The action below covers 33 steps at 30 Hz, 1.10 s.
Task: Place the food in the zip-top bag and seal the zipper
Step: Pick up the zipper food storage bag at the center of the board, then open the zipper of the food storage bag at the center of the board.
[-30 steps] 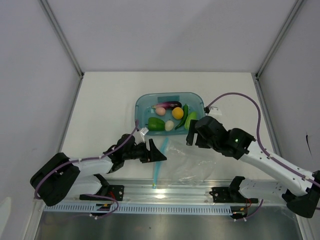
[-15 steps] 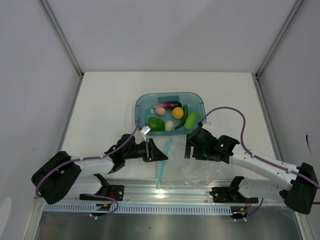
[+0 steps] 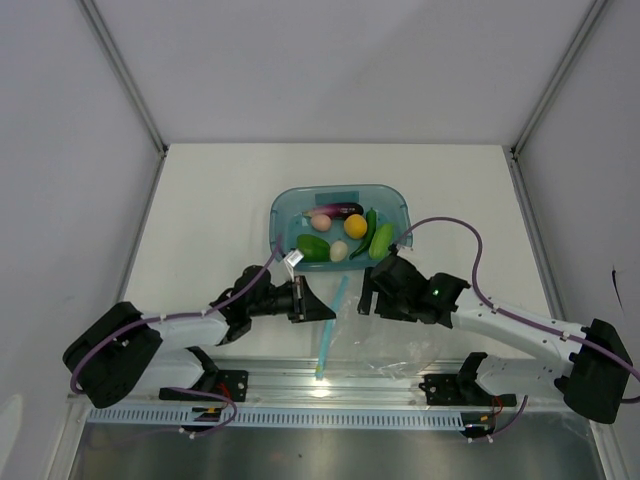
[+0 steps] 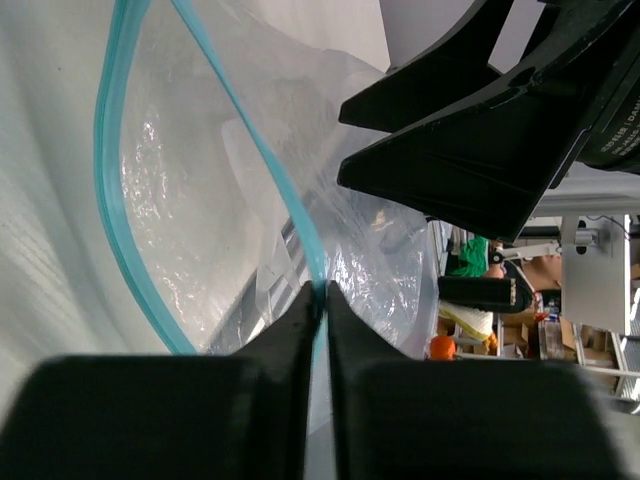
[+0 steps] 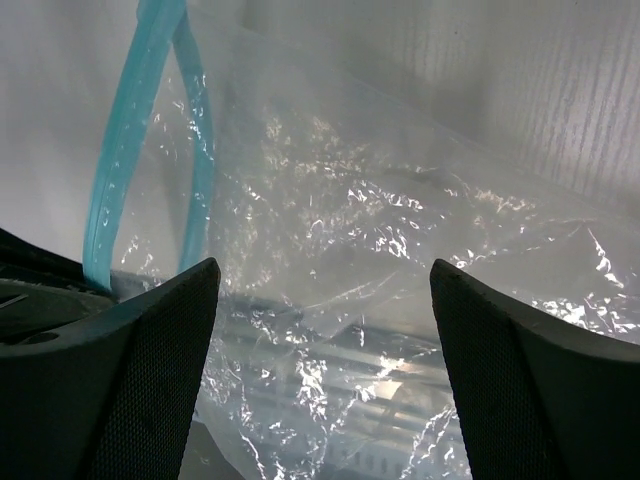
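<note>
Top view: the bag (image 3: 395, 340) is hard to read, only glints on the table (image 3: 200, 220) under and in front of the right pincer (image 3: 364, 303), and its edges cannot be traced. The left pincer (image 3: 330, 312) covers its own tips, so its grip does not show here. A second ago the right pincer sat beside the tray (image 3: 274, 218). It has since come down over the bag and now nearly faces the left pincer. The zipper (image 3: 330, 330) now runs between the two, its slant about the same as before. The food (image 3: 355, 226) lies in the tray, beyond both pincers.

Left wrist: the fingers' near parts are dark blur. The tips are pressed together, pinching one teal strip of the zipper (image 4: 262, 150). The other strip bows away from the tips, so the mouth gapes. The bag (image 4: 200, 220) is clear and crinkled, spreading ahead of the tips. The right pincer looms black just beyond.

Right wrist: the fingers (image 5: 150, 380) are spread wide, with only crinkly bag (image 5: 400, 230) between them. Whether they touch it cannot be told. The doubled zipper (image 5: 120, 170) runs ahead of one finger, its lower end hidden behind a dark shape.
</note>
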Tool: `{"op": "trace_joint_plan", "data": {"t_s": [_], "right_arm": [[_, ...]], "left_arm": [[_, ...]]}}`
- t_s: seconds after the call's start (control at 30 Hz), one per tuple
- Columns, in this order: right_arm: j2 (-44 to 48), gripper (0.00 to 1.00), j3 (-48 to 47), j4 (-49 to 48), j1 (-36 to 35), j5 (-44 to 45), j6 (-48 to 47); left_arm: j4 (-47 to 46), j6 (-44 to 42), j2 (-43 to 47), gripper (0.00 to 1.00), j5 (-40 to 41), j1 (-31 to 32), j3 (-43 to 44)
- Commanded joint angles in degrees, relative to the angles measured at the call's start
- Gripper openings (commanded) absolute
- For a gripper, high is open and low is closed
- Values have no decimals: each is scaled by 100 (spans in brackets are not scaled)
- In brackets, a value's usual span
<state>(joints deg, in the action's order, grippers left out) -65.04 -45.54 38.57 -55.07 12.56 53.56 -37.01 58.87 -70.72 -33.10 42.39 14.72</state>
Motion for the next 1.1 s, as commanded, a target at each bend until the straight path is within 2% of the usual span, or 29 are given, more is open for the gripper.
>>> {"op": "trace_joint_plan", "data": {"t_s": [0.0,0.07,0.17,0.3,0.33,0.37,0.43,0.53,0.7,0.73,0.9,1.07], "right_arm": [[-9,87,10,-244,-39,-51,102],[17,87,-8,-236,-65,-60,102],[87,87,-148,-122,-162,1,6],[61,87,-552,352,-399,343,-135],[35,87,-753,527,-460,422,-144],[9,87,-859,590,-618,554,-162],[-53,86,-1201,678,-812,695,-205],[-281,86,-1719,652,-1330,1037,-328],[-677,86,-2205,284,-2313,2012,-540],[-695,86,-2214,109,-2394,2301,-531],[-607,85,-2030,-437,-2666,2637,-487],[-703,82,-1941,-560,-2798,2892,-408]], "left_arm": [[-219,28,6,3,-135,76,277],[-35,37,14,0,-109,76,364],[737,-182,268,0,49,76,610],[2818,-911,1225,0,1241,295,1146],[3675,-1026,1427,1,1915,409,1521],[4162,-1088,1769,1,2261,454,1621],[5050,-1088,2061,1,2946,515,2033],[5869,-966,2474,1,3641,577,2333],[6408,-272,2686,1,3943,647,2510],[6409,-149,2695,1,3987,726,2448],[6295,589,2800,0,4163,990,2098],[6285,1117,2906,0,4329,1157,2017]]}}
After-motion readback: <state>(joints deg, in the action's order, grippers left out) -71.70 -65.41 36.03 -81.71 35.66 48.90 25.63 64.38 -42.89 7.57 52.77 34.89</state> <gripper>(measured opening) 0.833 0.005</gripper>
